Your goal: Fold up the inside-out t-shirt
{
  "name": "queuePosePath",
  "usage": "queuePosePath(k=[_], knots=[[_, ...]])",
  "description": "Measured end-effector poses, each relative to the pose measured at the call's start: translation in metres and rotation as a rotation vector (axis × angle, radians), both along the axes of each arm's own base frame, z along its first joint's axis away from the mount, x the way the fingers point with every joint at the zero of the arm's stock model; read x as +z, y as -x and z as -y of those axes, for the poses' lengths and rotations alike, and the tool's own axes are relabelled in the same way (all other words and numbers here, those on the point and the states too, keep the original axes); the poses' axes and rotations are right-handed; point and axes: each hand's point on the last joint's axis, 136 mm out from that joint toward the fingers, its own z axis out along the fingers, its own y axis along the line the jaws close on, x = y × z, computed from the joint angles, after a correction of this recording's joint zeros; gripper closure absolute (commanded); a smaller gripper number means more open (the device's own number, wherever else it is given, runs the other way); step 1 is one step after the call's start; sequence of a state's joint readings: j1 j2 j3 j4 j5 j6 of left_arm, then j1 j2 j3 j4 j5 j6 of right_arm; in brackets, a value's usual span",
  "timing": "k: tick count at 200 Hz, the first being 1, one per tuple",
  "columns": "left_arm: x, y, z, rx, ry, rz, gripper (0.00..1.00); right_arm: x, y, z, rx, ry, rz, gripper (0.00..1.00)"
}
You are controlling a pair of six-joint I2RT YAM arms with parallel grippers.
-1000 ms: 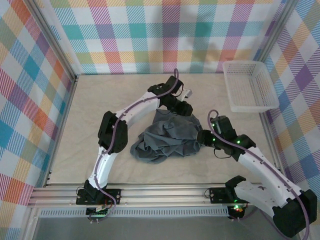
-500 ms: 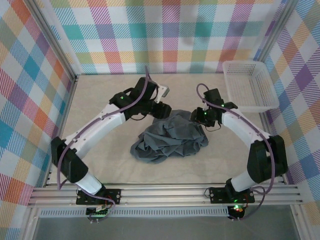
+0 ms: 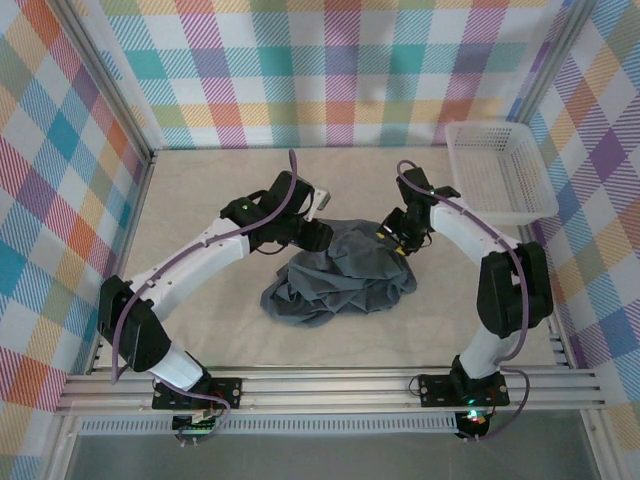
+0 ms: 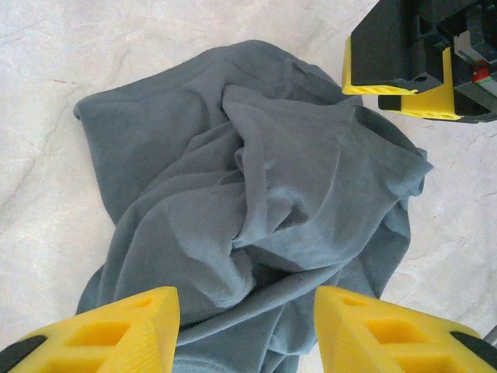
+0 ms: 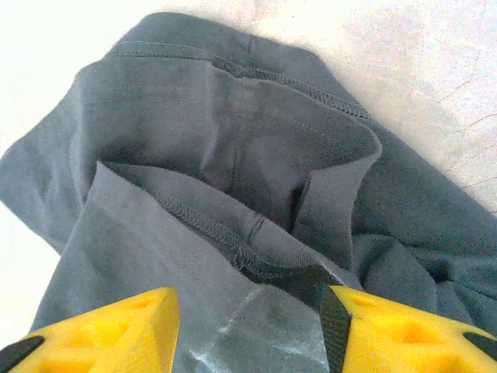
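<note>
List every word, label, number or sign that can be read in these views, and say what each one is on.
No readable text in any view.
The t-shirt shows only plain grey fabric and stitched seams, with no print visible.
The white basket carries no legible marking.
</note>
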State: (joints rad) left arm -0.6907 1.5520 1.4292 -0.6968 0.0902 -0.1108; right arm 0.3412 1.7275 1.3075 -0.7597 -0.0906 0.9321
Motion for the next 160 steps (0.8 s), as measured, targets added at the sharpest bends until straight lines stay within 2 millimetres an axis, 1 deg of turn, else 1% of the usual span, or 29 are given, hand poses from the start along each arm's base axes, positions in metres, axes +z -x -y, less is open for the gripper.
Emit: queuePosePath(k=[41, 67, 87, 102, 112, 133, 144, 152, 160], knots=[[-0.005, -0.002, 0.0, 0.005, -0.012, -0.004, 0.51, -0.01, 0.004, -0.012, 0.031, 0.006, -0.031, 0.57], [-0.005, -0.003, -0.002, 0.013, -0.02, 0.002, 0.51, -0.014, 0.008, -0.015, 0.039, 0.013, -0.047, 0.65], [-0.005, -0.004, -0.002, 0.016, -0.021, 0.005, 0.51, -0.014, 0.009, -0.015, 0.037, 0.016, -0.051, 0.8], [-0.006, -0.005, -0.001, 0.019, -0.015, 0.008, 0.51, -0.014, 0.009, -0.015, 0.025, 0.017, -0.054, 0.95], [-0.008, -0.005, -0.001, 0.019, -0.016, 0.008, 0.51, -0.014, 0.009, -0.015, 0.021, 0.018, -0.055, 1.0], [-0.011, -0.005, -0.003, 0.023, -0.025, 0.005, 0.51, -0.014, 0.008, -0.011, 0.015, 0.039, -0.045, 1.0], [-0.011, -0.006, -0.004, 0.029, -0.031, 0.009, 0.51, -0.01, 0.007, -0.007, 0.016, 0.059, -0.025, 1.0], [-0.012, -0.006, -0.006, 0.035, -0.038, 0.012, 0.51, -0.003, 0.005, -0.004, 0.024, 0.072, -0.001, 1.0], [-0.011, -0.008, -0.008, 0.046, -0.041, 0.015, 0.51, 0.01, 0.003, -0.002, 0.046, 0.08, 0.042, 1.0]])
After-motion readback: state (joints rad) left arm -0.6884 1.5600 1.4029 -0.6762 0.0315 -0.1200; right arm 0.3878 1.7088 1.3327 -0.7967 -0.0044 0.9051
